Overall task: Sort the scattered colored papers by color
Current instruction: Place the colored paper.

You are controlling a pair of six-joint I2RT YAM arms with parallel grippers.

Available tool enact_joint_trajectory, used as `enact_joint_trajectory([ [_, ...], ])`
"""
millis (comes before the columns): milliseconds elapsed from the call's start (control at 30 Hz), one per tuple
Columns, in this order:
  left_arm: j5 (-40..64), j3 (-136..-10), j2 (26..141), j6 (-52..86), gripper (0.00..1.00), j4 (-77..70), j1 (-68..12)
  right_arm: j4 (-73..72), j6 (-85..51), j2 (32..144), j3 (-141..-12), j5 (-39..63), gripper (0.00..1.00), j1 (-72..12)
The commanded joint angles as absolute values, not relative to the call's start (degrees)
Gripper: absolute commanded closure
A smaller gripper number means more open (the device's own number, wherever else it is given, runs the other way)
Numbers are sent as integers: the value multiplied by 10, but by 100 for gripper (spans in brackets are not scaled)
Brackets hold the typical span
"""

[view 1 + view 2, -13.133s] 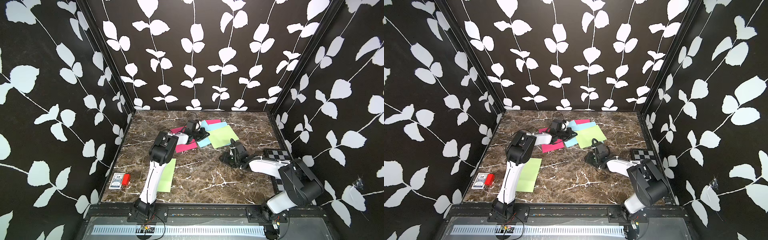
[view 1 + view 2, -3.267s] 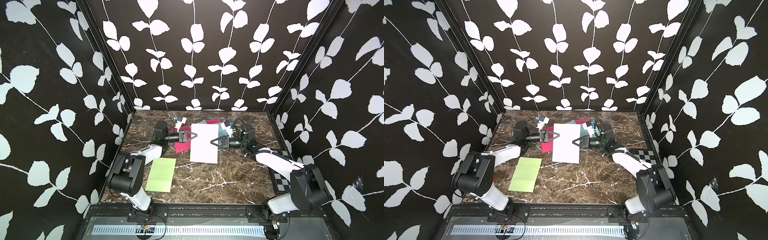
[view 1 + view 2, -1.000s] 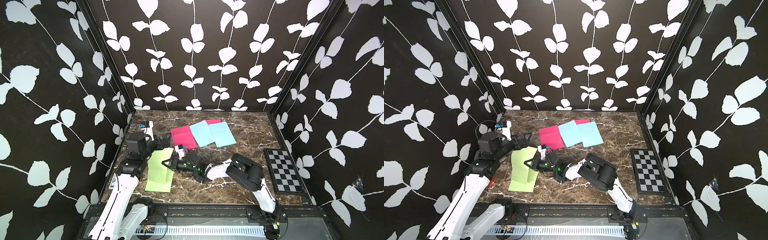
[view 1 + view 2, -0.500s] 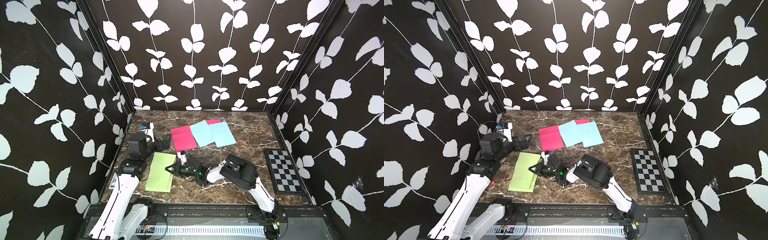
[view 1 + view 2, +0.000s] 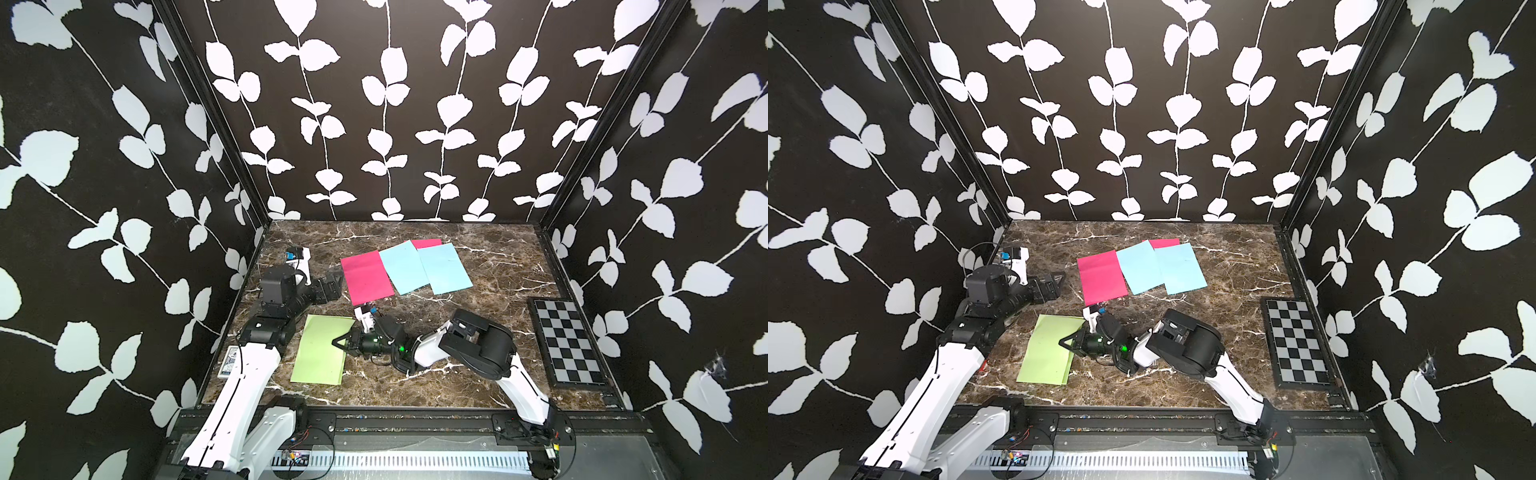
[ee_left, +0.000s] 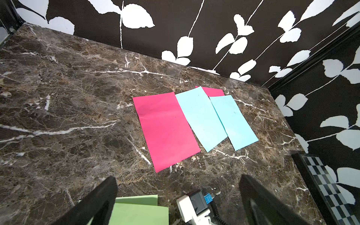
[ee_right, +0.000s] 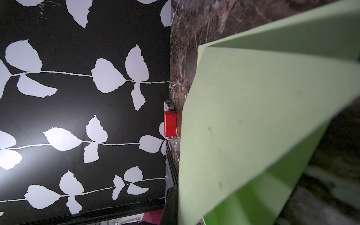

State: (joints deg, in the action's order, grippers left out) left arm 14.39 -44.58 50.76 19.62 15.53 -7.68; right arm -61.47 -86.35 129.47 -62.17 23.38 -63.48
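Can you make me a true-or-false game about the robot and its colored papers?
1. The right pincer is pinching the green paper. True.
2. The left pincer is shut tight. False: it is open and holds nothing.
3. Two pale blue papers lie side by side. True.
4. The checkered board lies on top of a blue paper. False: the checkerboard panel lies by itself near the right wall, away from every paper.
5. A bit of pink paper peeks out from behind the blue ones. True.
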Motion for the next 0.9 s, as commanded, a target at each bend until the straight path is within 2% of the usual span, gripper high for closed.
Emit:
enact_joint_trajectory([
  [0, 146, -441, 503, 186, 1, 156, -73, -643, -972, 1312, -630, 234, 100, -635],
  [867, 157, -422, 516, 189, 1, 146, -70, -628, -967, 1338, -668, 267, 100, -616],
])
